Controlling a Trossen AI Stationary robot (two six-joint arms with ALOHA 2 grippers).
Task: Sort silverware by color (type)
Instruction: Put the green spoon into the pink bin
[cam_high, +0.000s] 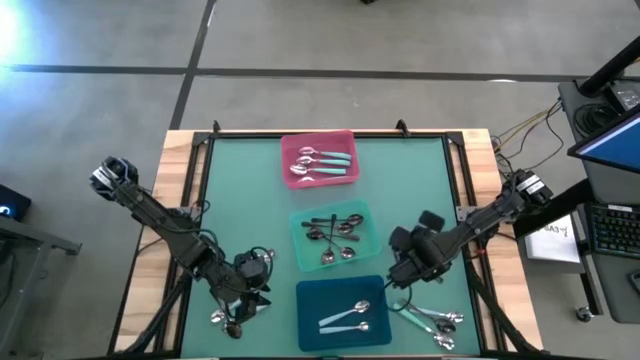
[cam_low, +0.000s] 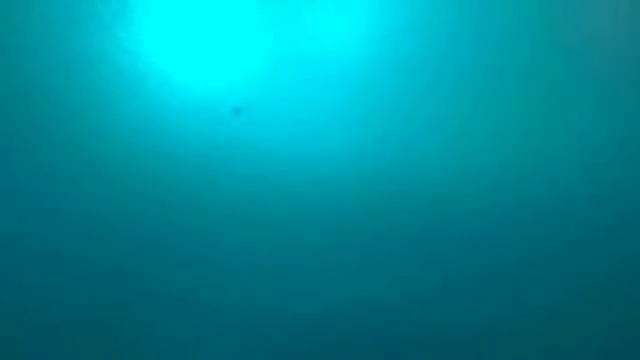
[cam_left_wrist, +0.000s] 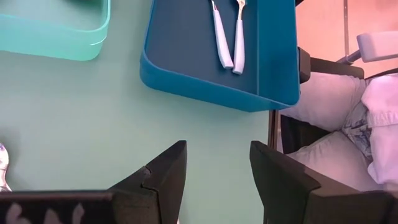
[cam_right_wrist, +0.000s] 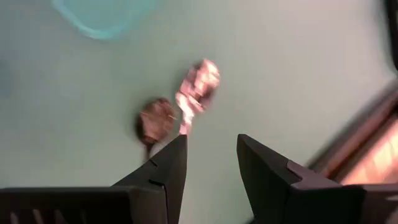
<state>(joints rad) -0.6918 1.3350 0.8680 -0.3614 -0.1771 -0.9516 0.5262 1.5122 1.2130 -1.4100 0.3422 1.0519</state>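
- Sitting sorted already: spoons (cam_high: 322, 163) across the pink tray (cam_high: 349, 140), mint tray (cam_high: 300, 224) and blue tray (cam_high: 310, 300).
- Waiting unsorted near both front tabletop corners.
- Hovering open and empty: left gripper (cam_left_wrist: 217, 180), right gripper (cam_right_wrist: 211, 168).

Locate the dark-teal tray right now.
In the high view the dark-teal tray sits at the table's near edge, centre, just below the mint tray, between both arms, holding two pale-blue spoons.

Three trays occupy the centre column of the frame: pink tray (cam_high: 318, 160) at top, mint tray (cam_high: 335, 238) mid, dark tray (cam_high: 343, 312) at bottom. Bare mat (cam_high: 245, 190) lies open left and right of them. Loose spoons (cam_high: 438, 321) block the lower right; more spoons (cam_high: 226, 321) the lower left.
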